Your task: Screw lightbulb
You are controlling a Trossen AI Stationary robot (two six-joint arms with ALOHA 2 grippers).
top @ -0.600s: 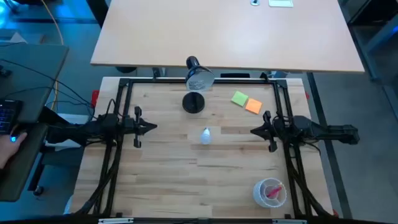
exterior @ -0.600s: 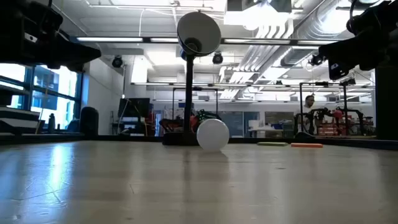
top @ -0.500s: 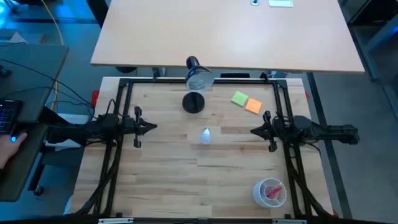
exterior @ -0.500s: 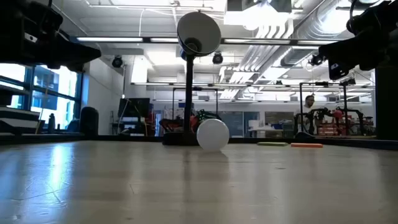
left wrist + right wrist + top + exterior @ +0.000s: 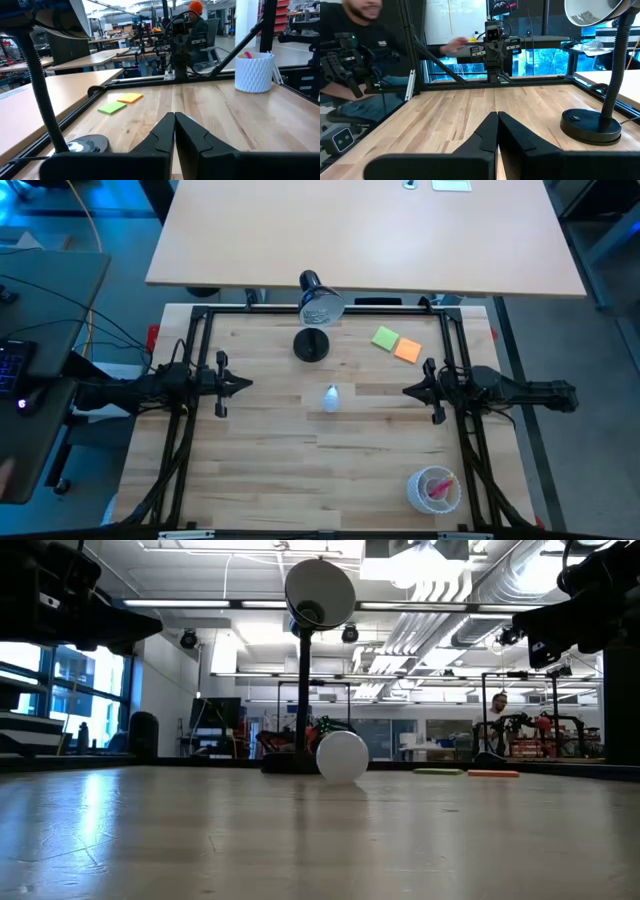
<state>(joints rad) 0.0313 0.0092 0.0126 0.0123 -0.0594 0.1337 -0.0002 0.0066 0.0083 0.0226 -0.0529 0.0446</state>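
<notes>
Centre frame: bulb (image 5: 331,396) lying on table (image 5: 270,470), untouched.
Left gripper (image 5: 246,385): mid-left, fingers together, empty.
Right gripper (image 5: 408,391): mid-right, likewise.

We see the lightbulb (image 5: 331,397) lying on its side mid-table, small white frosted globe w/ narrow silvery base. Low cam: its round globe (image 5: 343,757) faces us, resting on wood.
</notes>
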